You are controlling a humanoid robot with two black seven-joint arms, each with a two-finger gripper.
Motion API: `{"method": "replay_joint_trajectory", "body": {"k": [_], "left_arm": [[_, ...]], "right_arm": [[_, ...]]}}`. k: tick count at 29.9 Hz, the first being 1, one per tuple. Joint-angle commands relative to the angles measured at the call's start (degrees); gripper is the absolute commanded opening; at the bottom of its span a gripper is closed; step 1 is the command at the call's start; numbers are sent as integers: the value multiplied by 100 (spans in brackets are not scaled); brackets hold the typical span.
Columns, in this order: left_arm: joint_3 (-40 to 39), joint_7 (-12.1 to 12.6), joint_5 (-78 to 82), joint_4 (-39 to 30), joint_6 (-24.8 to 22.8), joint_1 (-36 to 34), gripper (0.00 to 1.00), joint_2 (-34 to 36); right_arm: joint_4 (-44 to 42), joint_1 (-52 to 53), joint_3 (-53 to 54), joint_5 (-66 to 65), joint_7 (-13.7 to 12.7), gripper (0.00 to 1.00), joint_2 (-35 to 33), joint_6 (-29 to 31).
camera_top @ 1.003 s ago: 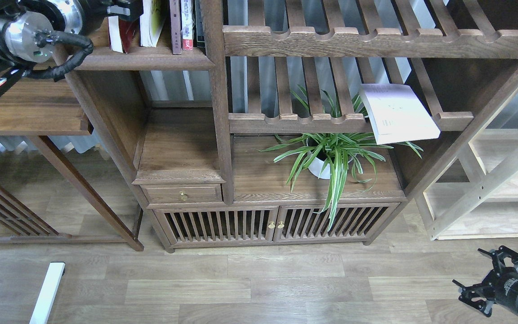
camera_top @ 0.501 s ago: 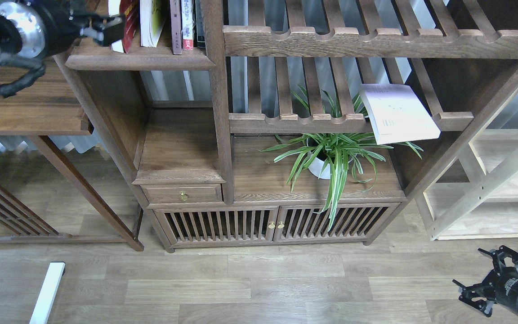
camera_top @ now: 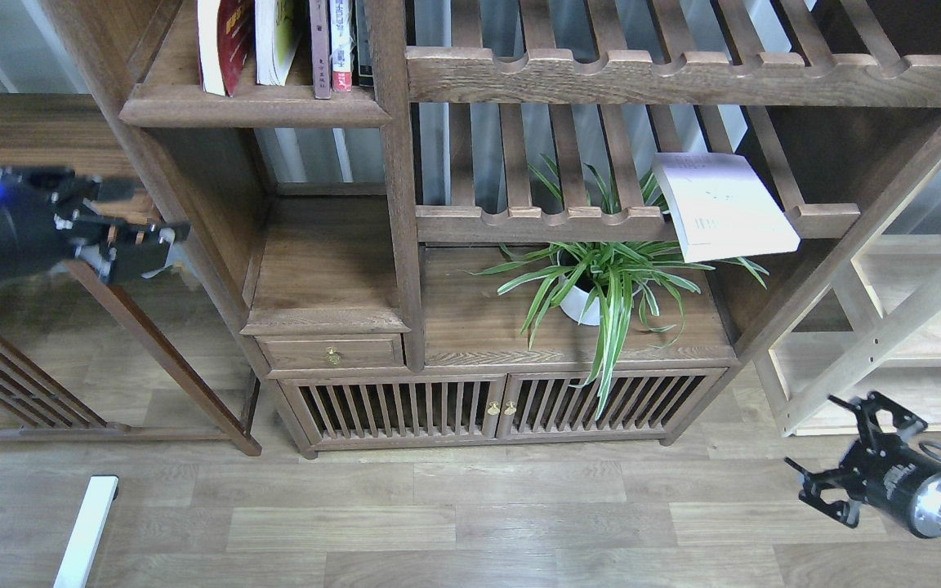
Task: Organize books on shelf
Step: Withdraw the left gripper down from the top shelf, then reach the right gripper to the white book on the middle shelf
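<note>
Red book [camera_top: 221,45] and yellow-green book [camera_top: 277,41] are up on the shelf [camera_top: 254,110], above-right of the empty, spread left pincer [camera_top: 140,245]. Lavender book [camera_top: 724,208] still lies above the splayed, empty right pincer [camera_top: 834,461].

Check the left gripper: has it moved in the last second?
Yes. The left gripper has dropped from beside the red book on the shelf to well below that board, left of the cabinet post, holding nothing.

No legible text: print on pale lavender-white paperback book [camera_top: 724,206] at 2 o'clock & thin upright red-white book spine [camera_top: 341,45] at 11 too small.
</note>
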Motion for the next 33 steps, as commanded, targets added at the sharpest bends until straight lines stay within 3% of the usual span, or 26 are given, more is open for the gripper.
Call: {"method": "replay_joint_trajectory", "body": {"k": [1, 11, 26, 33], "left_arm": [[0, -200, 376, -13, -5, 492, 79, 40], [0, -428, 483, 39, 65, 1292, 81, -101], [-18, -551, 843, 488, 197, 2382, 83, -760], [-18, -613, 834, 496, 294, 2497, 84, -795]], "right_arm": [[149, 183, -1, -352, 1, 98, 50, -70], [158, 780, 8, -1160, 1, 96, -11, -70], [-131, 1861, -27, -1249, 1, 96, -11, -70], [-1063, 1967, -71, -1240, 1, 96, 726, -70]]}}
